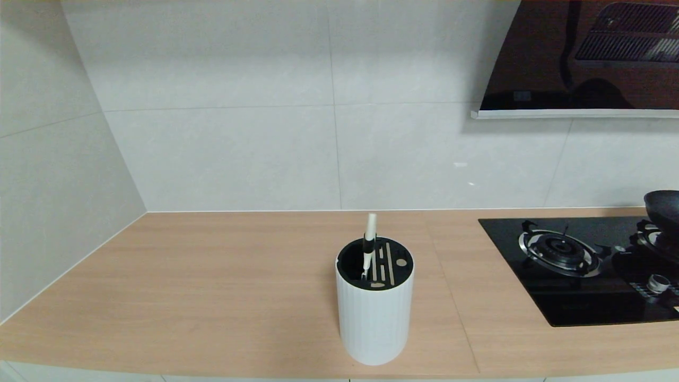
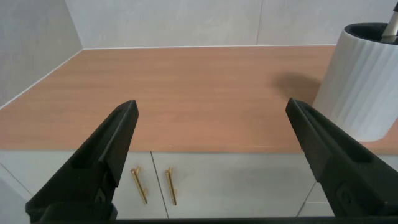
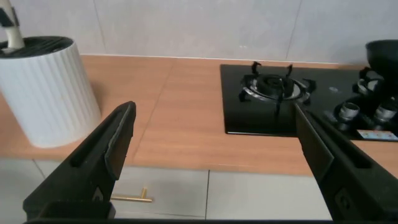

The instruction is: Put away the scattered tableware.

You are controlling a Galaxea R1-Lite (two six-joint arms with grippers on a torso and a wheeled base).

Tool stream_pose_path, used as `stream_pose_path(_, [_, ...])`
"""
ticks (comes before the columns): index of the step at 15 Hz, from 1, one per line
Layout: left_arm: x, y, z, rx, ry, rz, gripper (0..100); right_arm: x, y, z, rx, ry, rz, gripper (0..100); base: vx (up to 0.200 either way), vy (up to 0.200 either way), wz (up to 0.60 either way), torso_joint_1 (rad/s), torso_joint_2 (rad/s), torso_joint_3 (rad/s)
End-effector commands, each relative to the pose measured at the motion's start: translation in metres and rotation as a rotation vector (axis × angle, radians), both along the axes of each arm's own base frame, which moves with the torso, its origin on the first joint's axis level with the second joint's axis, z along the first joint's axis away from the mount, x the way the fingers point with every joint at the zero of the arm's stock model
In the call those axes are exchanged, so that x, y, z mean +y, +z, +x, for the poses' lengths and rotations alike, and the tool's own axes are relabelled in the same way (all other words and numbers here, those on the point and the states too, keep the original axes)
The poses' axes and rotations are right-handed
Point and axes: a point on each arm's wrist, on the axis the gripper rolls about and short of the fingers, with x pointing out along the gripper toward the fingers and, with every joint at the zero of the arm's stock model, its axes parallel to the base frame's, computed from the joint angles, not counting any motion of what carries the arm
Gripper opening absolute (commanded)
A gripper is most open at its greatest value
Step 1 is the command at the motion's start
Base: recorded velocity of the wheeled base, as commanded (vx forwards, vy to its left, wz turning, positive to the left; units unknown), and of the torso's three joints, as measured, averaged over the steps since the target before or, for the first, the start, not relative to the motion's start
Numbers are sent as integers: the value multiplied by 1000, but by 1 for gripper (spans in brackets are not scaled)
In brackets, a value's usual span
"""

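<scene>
**Kitchen tabletop: one holder, one utensil in it, both grippers unloaded**

Setting: a pale wood tabletop (image 1: 212, 297) runs along a grey tiled wall (image 1: 223, 154) and into a corner on my left.

1. Holder (image 1: 375, 318). White, ribbed and round, with a black slotted insert on top. It stands upright near the front edge of the tabletop, well clear of the wall and to the left of the hob.
2. Utensil (image 1: 370, 233). It has a white handle with a dark band and a metal shank below. It stands upright in the left part of the holder's insert, handle up. I cannot tell which opening it sits in or what kind of utensil it is.
3. Hob (image 1: 578, 265). Black glass, set into the tabletop on the right, with a burner ring and knobs.
4. Pan (image 1: 663, 207). Dark, on the far right burner and cut off by the edge of the view.
5. Hood (image 1: 583, 53). Dark glass, mounted on the wall above the hob.
6. Cupboard doors (image 2: 217, 186). Pale, below the front edge of the tabletop, with gold handles (image 2: 140, 185).
7. Left gripper (image 2: 211, 109). It is in front of the tabletop edge at about tabletop height. Its fingers are spread wide with nothing between them. The holder is off to its right.
8. Right gripper (image 3: 214, 113). It is also in front of the edge, between the holder and the hob. Its fingers are spread wide and hold nothing.
</scene>
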Motion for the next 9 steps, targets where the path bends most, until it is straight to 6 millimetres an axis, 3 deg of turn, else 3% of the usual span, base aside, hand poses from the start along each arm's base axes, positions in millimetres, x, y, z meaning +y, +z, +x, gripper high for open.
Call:
stream_pose_path(1, [0, 0, 0, 3, 1, -3, 100, 0, 0, 0, 2, 1, -16, 100, 0, 0, 0, 0, 0, 0])
stream_pose_path(9, [0, 0, 0, 2, 1, -22, 100, -1, -5, 0, 51, -29, 84, 100, 0, 0, 0, 0, 0, 0])
